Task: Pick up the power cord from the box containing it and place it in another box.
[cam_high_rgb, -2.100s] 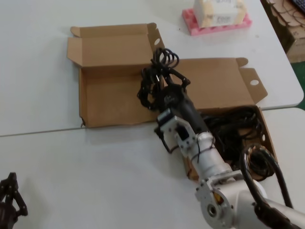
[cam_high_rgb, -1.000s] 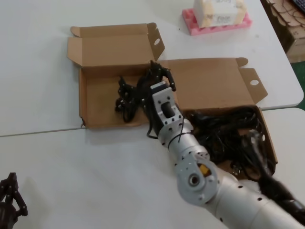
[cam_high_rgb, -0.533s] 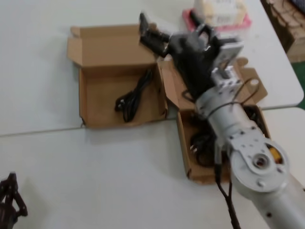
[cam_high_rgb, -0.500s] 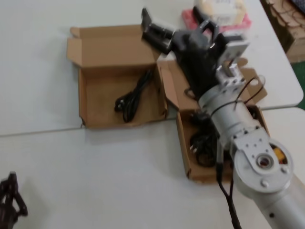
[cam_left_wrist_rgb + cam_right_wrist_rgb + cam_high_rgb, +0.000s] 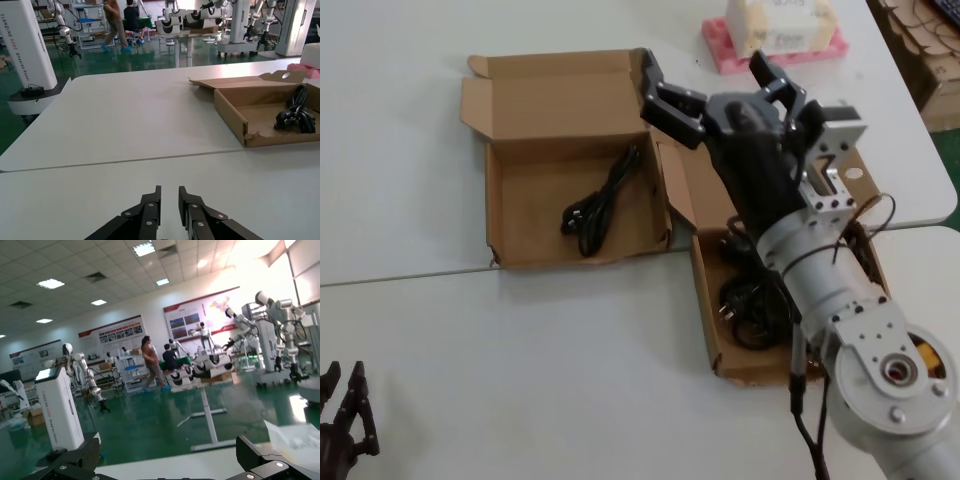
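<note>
The power cord, a slim black bundle with its plug at the near end, lies free on the floor of the left box, whose lid has a folded lip strip. It also shows in the left wrist view. The right box holds more black cords, partly hidden by my right arm. My right gripper is wide open and empty, raised above the gap between the boxes; its wrist view looks out over the hall. My left gripper rests at the near left, fingers almost together, empty.
A pink foam tray with a white packet stands at the back right. Stacked cardboard lies past the table's right edge. A seam runs across the white tabletop just in front of the left box.
My right gripper carried the cord from the right box into the left box, let it go there, then rose and drew back to the right, open.
</note>
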Motion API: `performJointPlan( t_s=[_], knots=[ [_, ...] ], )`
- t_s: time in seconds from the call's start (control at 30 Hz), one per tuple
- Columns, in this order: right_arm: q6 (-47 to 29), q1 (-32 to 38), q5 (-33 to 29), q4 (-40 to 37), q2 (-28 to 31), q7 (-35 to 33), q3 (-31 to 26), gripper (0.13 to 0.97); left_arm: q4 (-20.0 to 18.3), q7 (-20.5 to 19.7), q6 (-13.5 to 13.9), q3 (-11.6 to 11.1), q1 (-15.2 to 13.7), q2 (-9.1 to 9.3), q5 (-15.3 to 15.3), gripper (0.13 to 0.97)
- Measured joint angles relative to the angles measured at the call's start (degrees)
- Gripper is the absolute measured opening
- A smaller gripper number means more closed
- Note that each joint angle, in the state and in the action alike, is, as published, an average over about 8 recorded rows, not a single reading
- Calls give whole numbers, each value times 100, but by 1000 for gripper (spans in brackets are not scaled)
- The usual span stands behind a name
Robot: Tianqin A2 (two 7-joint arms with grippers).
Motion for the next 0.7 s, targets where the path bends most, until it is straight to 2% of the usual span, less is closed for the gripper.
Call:
performJointPlan(
  t_s=[0.2,0.5,0.7],
  knots=[
    [-78,-316,99,77,42,0,178,962,0,0,0,0,0,0,0,227],
    [-199,-803,250,194,105,0,452,966,0,0,0,0,0,0,0,352],
    [-279,-1127,352,273,148,0,635,966,0,1,0,0,0,0,-1,495]
  ],
)
